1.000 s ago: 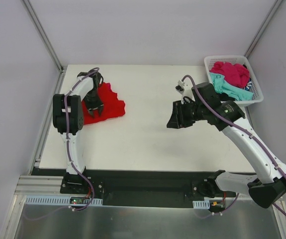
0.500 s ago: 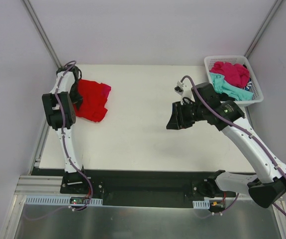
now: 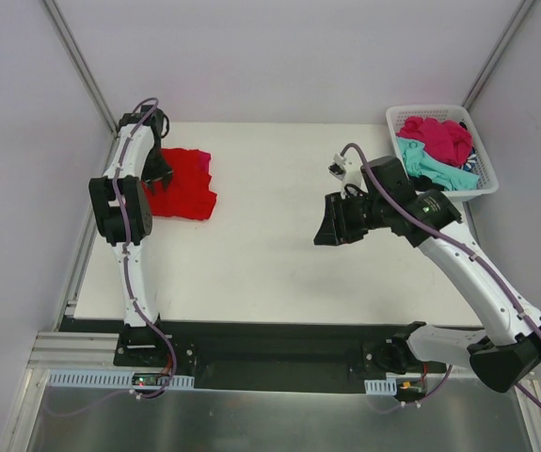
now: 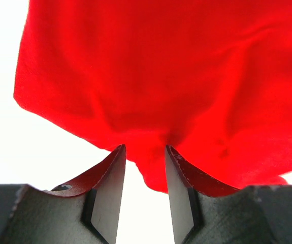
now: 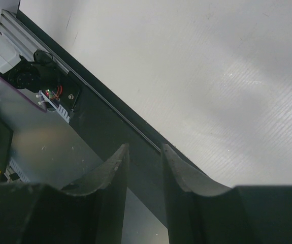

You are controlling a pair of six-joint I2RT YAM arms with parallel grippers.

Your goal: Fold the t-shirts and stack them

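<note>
A bright red t-shirt (image 3: 185, 185) lies bunched at the table's far left, with a bit of magenta cloth (image 3: 203, 157) showing at its far right corner. My left gripper (image 3: 160, 171) sits at the shirt's left edge. In the left wrist view its jaws (image 4: 144, 150) pinch a gathered fold of the red t-shirt (image 4: 161, 76). My right gripper (image 3: 319, 229) hovers over the middle right of the table, far from the shirt. In the right wrist view it (image 5: 144, 147) stands open with nothing between its fingers.
A white lattice basket (image 3: 439, 109) stands at the back right corner, holding a magenta-pink shirt (image 3: 439, 137), a teal one (image 3: 430, 168) and a dark one (image 3: 472, 160). The table's near edge and black rail (image 5: 110, 127) show below the right gripper.
My left gripper has swung to the far left and back, dragging the red t-shirt with it; the shirt now lies more compact. The right arm has barely moved.
</note>
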